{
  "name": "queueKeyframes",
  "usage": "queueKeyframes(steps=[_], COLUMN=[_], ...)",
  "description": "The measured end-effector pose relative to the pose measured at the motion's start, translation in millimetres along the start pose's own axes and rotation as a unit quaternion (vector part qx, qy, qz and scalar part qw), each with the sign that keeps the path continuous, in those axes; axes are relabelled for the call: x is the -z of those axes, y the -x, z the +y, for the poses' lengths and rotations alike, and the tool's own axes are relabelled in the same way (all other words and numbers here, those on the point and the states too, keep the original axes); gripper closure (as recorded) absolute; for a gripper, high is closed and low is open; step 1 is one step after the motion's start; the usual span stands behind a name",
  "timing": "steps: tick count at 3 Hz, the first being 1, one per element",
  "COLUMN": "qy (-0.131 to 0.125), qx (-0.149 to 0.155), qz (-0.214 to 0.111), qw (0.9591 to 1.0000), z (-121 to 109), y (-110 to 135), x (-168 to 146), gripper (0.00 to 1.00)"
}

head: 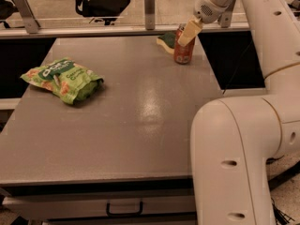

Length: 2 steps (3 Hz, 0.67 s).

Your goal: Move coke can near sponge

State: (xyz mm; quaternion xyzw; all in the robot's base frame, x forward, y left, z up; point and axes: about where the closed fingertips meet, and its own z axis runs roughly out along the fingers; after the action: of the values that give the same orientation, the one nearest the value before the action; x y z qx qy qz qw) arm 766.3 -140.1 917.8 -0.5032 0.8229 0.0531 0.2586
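The coke can [182, 53] stands upright on the grey table near its far right corner, orange-red with a silver top. The sponge [166, 40] lies just left of and behind it, dark green top over pale yellow foam, close to or touching the can. My gripper [187, 32] reaches down from the upper right, with its pale fingers [186, 33] over the can's upper part.
A green snack bag [62, 78] lies at the table's left side. A metal rail with posts [149, 2] runs along the far edge. My white arm [239, 144] fills the right foreground. The table's right edge [211, 74] is just beside the can.
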Motion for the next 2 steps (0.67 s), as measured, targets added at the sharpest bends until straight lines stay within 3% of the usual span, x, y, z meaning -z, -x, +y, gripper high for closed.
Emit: queueKeyframes(steps=[1,2], qy=[-0.003,-0.004], qx=[0.0,0.0], qz=[-0.004,-0.007], qw=[1.0,1.0], z=[-2.9,-4.4], y=[3.2,5.4], x=[-6.5,-12.3], gripper=[0.22,0.0])
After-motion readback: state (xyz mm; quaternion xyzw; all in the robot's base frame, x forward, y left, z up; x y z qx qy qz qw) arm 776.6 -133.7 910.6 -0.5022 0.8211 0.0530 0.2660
